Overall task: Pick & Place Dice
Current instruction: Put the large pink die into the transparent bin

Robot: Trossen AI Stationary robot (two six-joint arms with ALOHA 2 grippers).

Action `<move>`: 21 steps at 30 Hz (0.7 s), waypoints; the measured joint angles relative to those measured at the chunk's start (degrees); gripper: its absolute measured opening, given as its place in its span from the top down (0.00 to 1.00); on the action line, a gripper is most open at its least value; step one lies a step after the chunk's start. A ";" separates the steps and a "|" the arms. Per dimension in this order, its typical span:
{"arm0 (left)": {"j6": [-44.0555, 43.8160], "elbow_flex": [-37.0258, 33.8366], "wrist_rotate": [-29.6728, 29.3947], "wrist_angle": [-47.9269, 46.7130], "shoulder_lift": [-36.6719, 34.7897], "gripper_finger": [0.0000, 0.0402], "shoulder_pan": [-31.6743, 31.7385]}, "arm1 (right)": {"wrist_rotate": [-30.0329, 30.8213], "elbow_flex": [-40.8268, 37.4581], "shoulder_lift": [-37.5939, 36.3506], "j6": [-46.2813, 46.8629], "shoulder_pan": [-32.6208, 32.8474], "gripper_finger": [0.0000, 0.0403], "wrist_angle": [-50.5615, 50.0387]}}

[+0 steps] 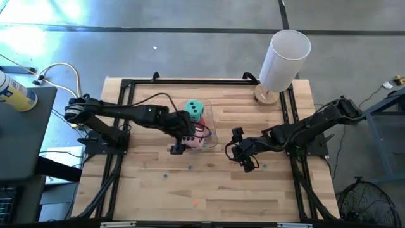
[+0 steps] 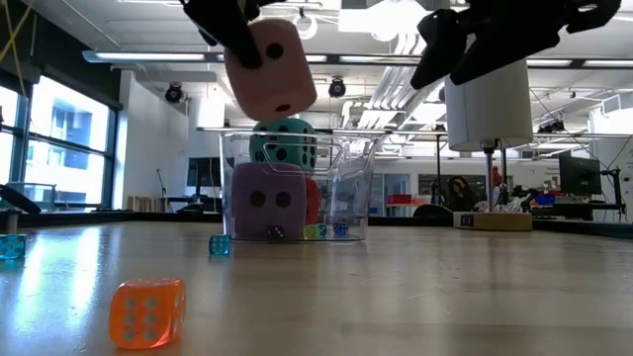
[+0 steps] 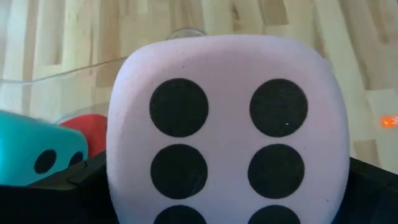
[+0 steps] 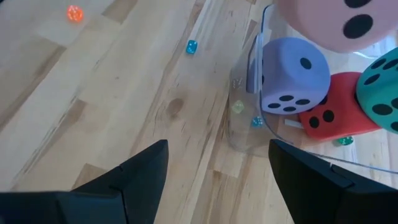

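My left gripper (image 1: 183, 140) is shut on a pink die (image 2: 272, 67), held in the air above a clear plastic container (image 2: 361, 148) near the table's middle. Inside the container a purple die (image 2: 265, 201) and a red die (image 4: 336, 109) rest on the floor. A teal die (image 2: 285, 141) sits on top of them. My right gripper (image 4: 217, 149) hovers open to the right of the container (image 4: 261, 37), with nothing between its fingers. My left gripper pinches the pink die between its two fingers, which lie on two opposite sides (image 3: 118, 180) of the cube. The six-pip face (image 3: 227, 124) is turned toward the wrist. The fingers (image 2: 232, 30) slant down from the table's left. The die hangs tilted, clear of the container and the dice in it.
A white cylinder on a wooden foot (image 1: 283, 60) stands at the far right. Small coloured dice lie loose on the table: an orange one (image 2: 148, 311) near the front edge and a blue one (image 2: 219, 244) before the container. A black frame (image 1: 126, 85) borders the tabletop.
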 joint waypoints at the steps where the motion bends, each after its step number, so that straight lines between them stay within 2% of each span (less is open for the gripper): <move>1: -1.28 0.00 -0.35 0.14 0.26 0.04 0.14 | -0.01 -0.19 0.00 -0.33 0.00 0.33 0.01; 7: -8.73 0.07 -4.77 0.42 0.47 0.04 1.18 | -0.04 -0.32 0.00 -1.44 0.00 0.33 0.40; 12: -8.95 0.09 -9.82 0.49 0.93 0.04 1.14 | -0.04 -0.32 0.00 -1.37 0.00 0.33 0.34; 21: -6.17 0.09 -10.47 1.69 3.48 0.04 1.16 | -0.07 -0.30 0.00 4.82 0.00 0.33 0.10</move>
